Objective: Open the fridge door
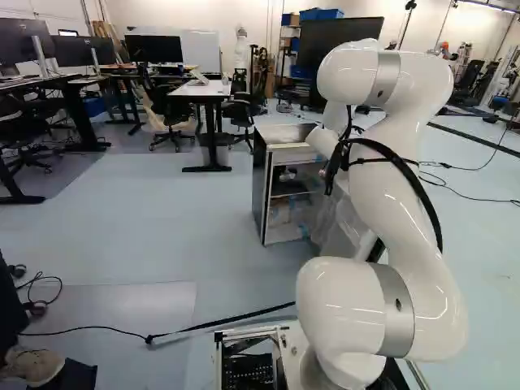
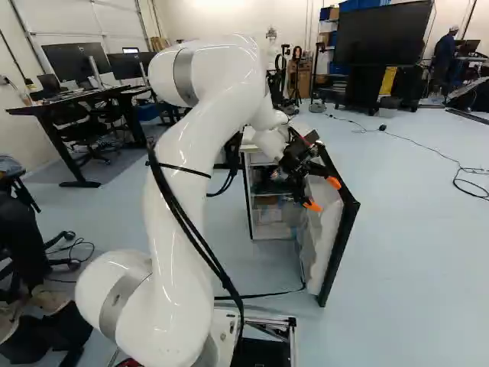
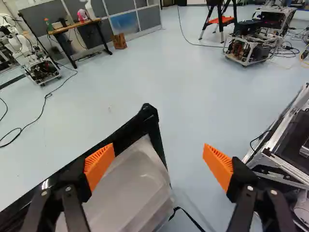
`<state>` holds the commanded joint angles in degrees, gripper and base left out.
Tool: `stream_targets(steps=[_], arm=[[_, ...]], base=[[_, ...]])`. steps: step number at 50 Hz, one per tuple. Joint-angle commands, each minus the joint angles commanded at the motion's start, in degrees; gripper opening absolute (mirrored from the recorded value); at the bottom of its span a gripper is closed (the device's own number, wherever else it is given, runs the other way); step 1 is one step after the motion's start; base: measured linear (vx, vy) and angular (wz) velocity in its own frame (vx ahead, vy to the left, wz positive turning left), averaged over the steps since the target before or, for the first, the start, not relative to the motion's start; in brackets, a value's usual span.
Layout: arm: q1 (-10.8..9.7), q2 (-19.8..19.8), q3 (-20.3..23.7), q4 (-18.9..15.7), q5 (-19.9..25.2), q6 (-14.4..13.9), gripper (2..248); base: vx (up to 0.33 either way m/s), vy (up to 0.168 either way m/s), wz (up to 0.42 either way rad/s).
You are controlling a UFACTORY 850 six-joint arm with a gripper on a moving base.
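Observation:
My gripper (image 2: 323,195) is by the inner side of the fridge door (image 2: 341,238), at the right of the fridge (image 2: 246,200) in the right base view. The door stands wide open, its pale lined inside facing the arm; shelves show in the body. In the left base view the fridge cabinet (image 1: 259,183) stands beyond the arm, which hides much of the door. The wrist view shows the gripper (image 3: 159,164) open, its orange pads far apart. One finger overlaps the door's black-edged panel (image 3: 133,188); the other is off to the side over floor. Contact cannot be told.
A black strap (image 1: 236,318) runs across the floor near the base. Desks (image 1: 203,91) and chairs stand farther back. Cables (image 2: 428,147) lie on the floor at the right. Another robot (image 3: 36,60) stands far off in the wrist view, and a wheeled frame (image 3: 251,48) too.

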<state>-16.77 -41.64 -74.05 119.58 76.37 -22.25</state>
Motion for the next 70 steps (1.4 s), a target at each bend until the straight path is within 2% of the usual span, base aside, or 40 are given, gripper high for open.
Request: stream_targets(steps=[15,70], arm=[[2.4,2.0,4.2,-1.4,0.0,0.0,247],[15.8,11.4,22.7,-15.0,0.0,0.0,247]], base=[[0.000,0.000,0.000],[0.000,0.000,0.000]])
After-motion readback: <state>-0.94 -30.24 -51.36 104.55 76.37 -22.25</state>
